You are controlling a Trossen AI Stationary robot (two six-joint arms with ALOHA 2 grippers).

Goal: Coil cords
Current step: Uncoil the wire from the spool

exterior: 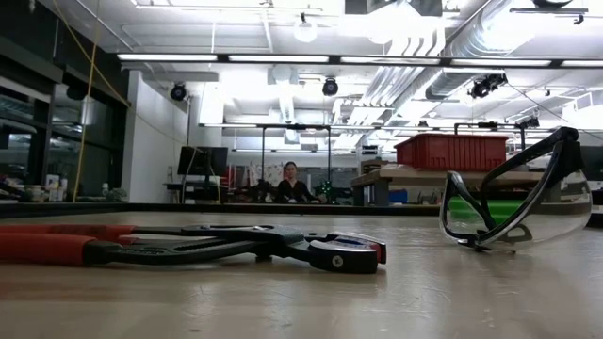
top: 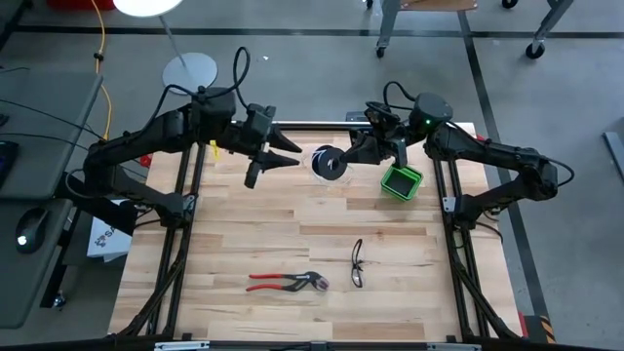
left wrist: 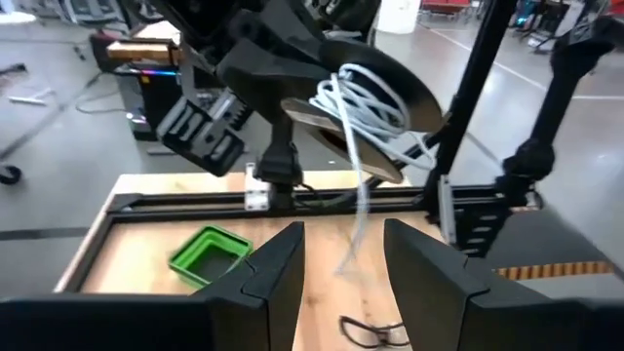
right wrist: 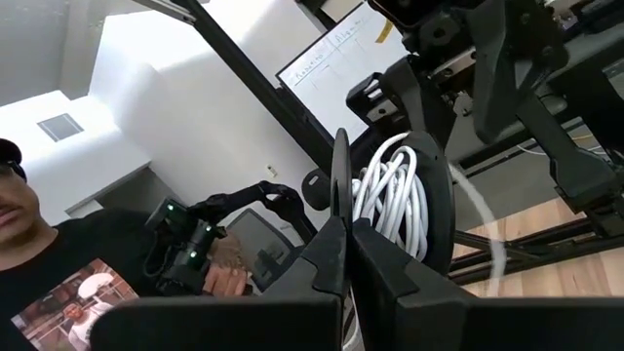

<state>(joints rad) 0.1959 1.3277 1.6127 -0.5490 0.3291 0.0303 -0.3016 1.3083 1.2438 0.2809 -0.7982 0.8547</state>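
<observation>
On the butcher-block table, the right gripper is clenched on the black spool, just beside the green box. White cord is mostly wound; a tail dangles. Left gripper, jaws spread and empty, should catch that tail.

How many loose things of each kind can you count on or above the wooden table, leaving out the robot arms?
Spool with white cord: 1
Green box: 1
Red-handled pliers: 1
Safety glasses: 1
Total: 4
</observation>
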